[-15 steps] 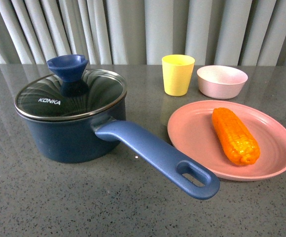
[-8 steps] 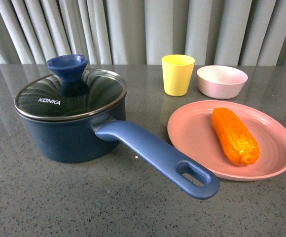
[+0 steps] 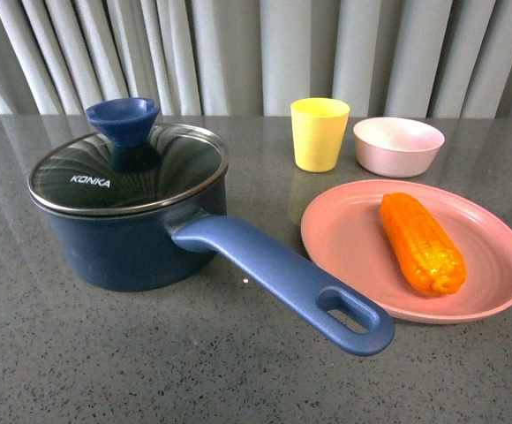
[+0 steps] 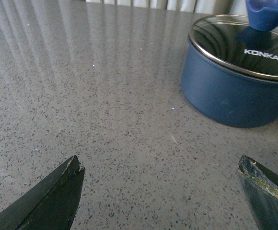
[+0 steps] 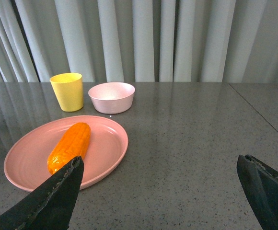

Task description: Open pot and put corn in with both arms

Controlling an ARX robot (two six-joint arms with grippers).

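A lidded navy saucepan is seen left, an orange corn cob on a pink plate right; the left gripper and right gripper are held open.

Your front camera is facing the far curtain across the whole table, while the left wrist camera is sharing the pot from low down and the right one the corn.

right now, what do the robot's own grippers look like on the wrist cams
Only the tips show. The left gripper has black, wedge-shaped fingers tapering to blunt tips, one edge scuffed pale. The right gripper has matching black fingers with ridged inner edges. No cables or markings show.
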